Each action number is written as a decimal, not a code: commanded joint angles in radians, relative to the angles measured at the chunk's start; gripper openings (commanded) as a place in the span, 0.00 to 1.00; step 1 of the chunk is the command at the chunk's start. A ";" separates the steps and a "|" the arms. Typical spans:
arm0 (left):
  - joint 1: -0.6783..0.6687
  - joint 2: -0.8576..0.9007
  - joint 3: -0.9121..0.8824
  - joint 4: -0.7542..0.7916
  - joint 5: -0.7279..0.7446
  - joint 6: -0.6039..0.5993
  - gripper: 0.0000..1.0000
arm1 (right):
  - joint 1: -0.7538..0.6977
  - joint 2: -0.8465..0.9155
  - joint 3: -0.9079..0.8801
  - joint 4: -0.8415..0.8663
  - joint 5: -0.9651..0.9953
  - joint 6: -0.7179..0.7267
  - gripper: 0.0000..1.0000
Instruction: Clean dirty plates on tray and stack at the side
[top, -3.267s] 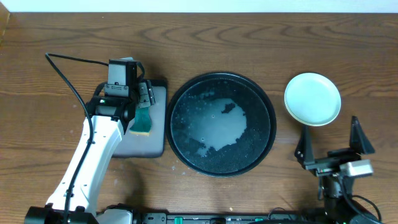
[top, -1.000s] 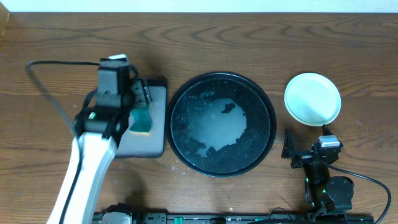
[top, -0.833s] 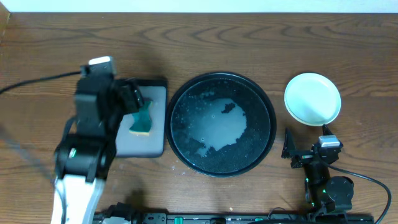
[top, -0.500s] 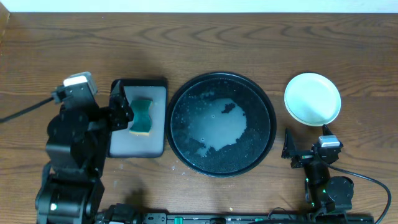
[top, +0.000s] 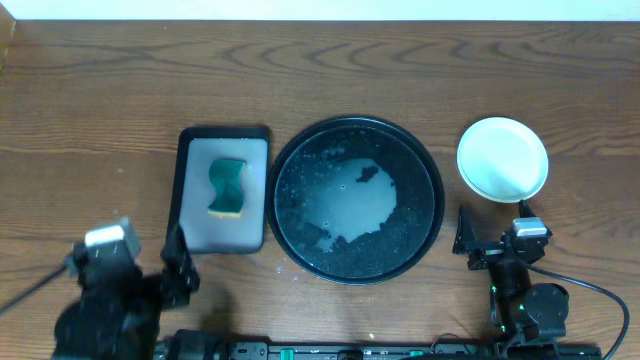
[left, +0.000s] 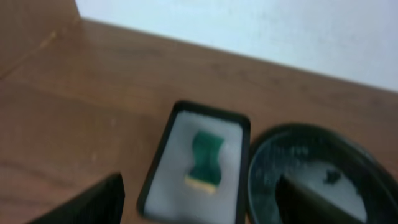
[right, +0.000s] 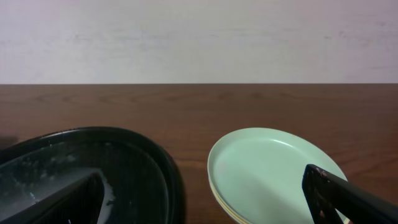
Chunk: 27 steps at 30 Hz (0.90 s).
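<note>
The plates (top: 503, 158) sit stacked on the table right of the tray, a mint-teal one on top; the right wrist view shows the stack (right: 273, 174) with a pale yellow rim beneath. The round black tray (top: 425, 170) holds only a puddle of wet residue; it also shows in the left wrist view (left: 261, 168) and the right wrist view (right: 155, 162). My left gripper (top: 178, 265) is open and empty at the front left. My right gripper (top: 490, 240) is open and empty just in front of the stack.
A rectangular black-rimmed tray (top: 192, 215) left of the round tray holds a green and yellow sponge (top: 227, 187), also seen in the left wrist view (left: 205, 158). The right arm's cable runs along the front right edge.
My left gripper pulled back toward the front left edge. The right arm came down early on, then stayed still.
</note>
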 joint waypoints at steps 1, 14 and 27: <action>-0.003 -0.097 -0.025 -0.046 -0.012 0.001 0.78 | -0.003 -0.006 -0.001 -0.005 0.012 0.003 0.99; -0.002 -0.390 -0.262 -0.011 -0.005 -0.038 0.78 | -0.003 -0.006 -0.001 -0.005 0.012 0.003 0.99; 0.008 -0.394 -0.597 0.809 -0.004 -0.097 0.78 | -0.003 -0.006 -0.001 -0.005 0.012 0.003 0.99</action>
